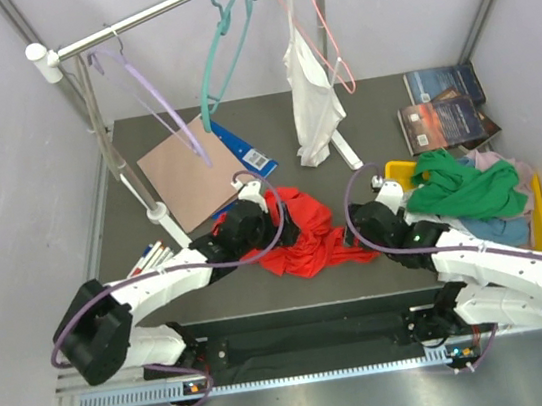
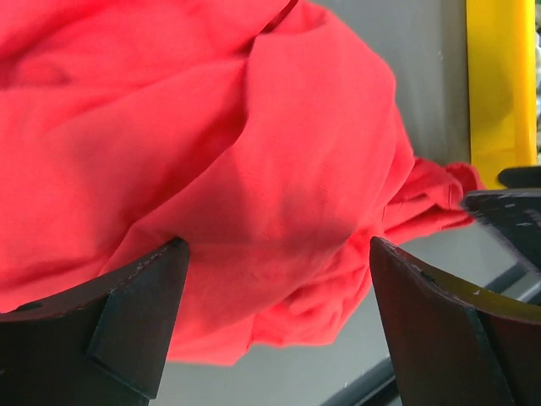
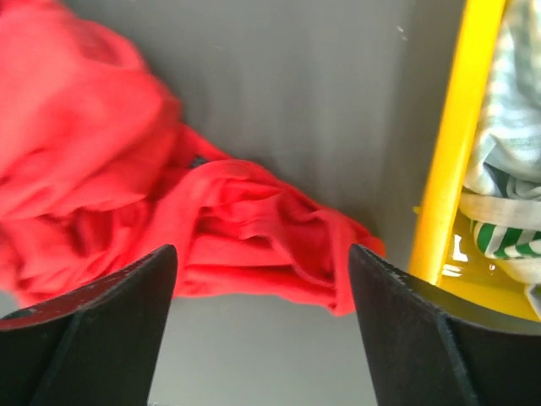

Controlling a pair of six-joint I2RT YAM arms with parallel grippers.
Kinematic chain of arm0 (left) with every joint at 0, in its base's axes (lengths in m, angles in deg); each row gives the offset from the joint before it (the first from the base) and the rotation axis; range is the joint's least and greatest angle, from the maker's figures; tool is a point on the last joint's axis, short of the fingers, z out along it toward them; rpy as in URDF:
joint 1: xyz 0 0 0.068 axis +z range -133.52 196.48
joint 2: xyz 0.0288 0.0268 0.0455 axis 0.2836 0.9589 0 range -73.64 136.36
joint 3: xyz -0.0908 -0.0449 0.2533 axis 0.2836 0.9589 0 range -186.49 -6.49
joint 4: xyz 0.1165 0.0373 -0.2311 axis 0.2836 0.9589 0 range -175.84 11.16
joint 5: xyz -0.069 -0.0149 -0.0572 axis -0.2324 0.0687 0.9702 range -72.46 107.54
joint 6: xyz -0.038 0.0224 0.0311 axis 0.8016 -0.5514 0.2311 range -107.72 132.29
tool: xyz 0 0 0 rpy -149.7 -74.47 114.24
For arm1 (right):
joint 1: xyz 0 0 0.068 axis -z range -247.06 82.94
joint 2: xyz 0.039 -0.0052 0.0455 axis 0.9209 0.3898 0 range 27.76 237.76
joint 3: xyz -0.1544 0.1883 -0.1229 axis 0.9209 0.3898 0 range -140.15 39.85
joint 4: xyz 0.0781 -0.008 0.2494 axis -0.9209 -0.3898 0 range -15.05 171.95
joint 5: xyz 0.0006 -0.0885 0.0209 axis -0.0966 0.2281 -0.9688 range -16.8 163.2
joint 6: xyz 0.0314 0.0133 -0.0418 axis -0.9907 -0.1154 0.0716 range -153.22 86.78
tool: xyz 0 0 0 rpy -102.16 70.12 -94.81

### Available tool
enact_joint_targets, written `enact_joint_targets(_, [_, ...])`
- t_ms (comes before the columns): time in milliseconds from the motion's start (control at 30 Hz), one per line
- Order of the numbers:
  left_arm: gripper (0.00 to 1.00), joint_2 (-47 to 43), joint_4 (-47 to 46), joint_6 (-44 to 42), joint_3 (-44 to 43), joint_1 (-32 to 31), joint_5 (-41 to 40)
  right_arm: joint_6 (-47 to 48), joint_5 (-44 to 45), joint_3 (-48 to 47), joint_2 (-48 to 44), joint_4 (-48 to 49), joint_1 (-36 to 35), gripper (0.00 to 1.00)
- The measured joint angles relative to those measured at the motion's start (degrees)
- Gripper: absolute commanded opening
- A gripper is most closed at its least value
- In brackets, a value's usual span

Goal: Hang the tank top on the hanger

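Note:
The red tank top [image 1: 301,234] lies crumpled on the dark table between my two arms. The teal hanger [image 1: 227,53] hangs by its hook from the rail at the back. My left gripper [image 1: 276,224] is open, its jaws wide apart over the left part of the red fabric [image 2: 220,161]. My right gripper [image 1: 356,219] is open just right of the heap, and a folded red edge [image 3: 254,245] lies ahead between its jaws. Neither holds anything.
A lavender hanger [image 1: 160,92] and a pink hanger [image 1: 320,34] with a white top [image 1: 314,96] hang on the rail [image 1: 125,27]. A yellow tray [image 1: 537,216] holds a green garment [image 1: 466,186]. Books [image 1: 445,108], cardboard [image 1: 191,174] and pens [image 1: 147,258] lie around.

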Motion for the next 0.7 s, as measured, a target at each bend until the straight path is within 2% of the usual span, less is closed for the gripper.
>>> enact_joint_targets(100, [0.91, 3.6, -0.7, -0.4, -2.6, -0.5, -1.2, -0.5, -1.8, 1.1, 3.1, 0.6, 2.3, 0.75])
enact_joint_targets(167, [0.86, 5.2, -1.4, -0.6, -3.2, -0.6, -1.9, -0.5, -2.9, 1.6, 5.3, 1.3, 3.4, 0.73])
enact_joint_targets(233, [0.79, 6.4, -1.9, -0.7, -3.2, -0.6, -2.4, -0.4, -4.4, 1.9, 7.4, 2.9, 3.8, 0.67])
enact_joint_targets(267, [0.69, 7.1, -2.2, -0.8, -3.2, -0.6, -2.4, -0.4, -4.8, 1.9, 8.1, 3.2, 3.8, 0.61])
enact_joint_targets(300, [0.60, 7.8, -2.7, -0.8, -3.2, -0.6, -2.4, -0.4, -5.3, 1.9, 8.9, 3.7, 3.8, 0.45])
enact_joint_targets(333, [0.50, 8.4, -3.2, -0.6, -3.2, -0.6, -2.4, -0.3, -5.8, 1.9, 9.8, 4.2, 3.8, 0.36])
enact_joint_targets(367, [0.27, 9.2, -3.8, -0.5, -3.2, -0.6, -2.2, 0.0, -6.4, 1.9, 10.5, 4.5, 3.9, 0.28])
enact_joint_targets(400, [0.17, 10.1, -4.6, -0.4, -3.2, -0.6, -1.8, 0.0, -7.0, 2.0, 11.0, 4.9, 3.9, 0.15])
enact_joint_targets(467, [0.00, 11.7, -5.9, -0.3, -3.2, -0.6, -1.2, 0.4, -7.8, 2.1, 11.3, 5.4, 4.0, 0.06])
enact_joint_targets(500, [0.00, 12.3, -6.4, -0.4, -3.1, -0.6, -1.0, 0.3, -8.0, 2.3, 11.2, 5.6, 4.0, 0.00])
enact_joint_targets(700, [0.00, 12.7, -5.4, -2.2, -5.1, 0.9, -1.6, 2.9, -7.8, 0.2, 9.4, 2.5, 5.0, 0.00])
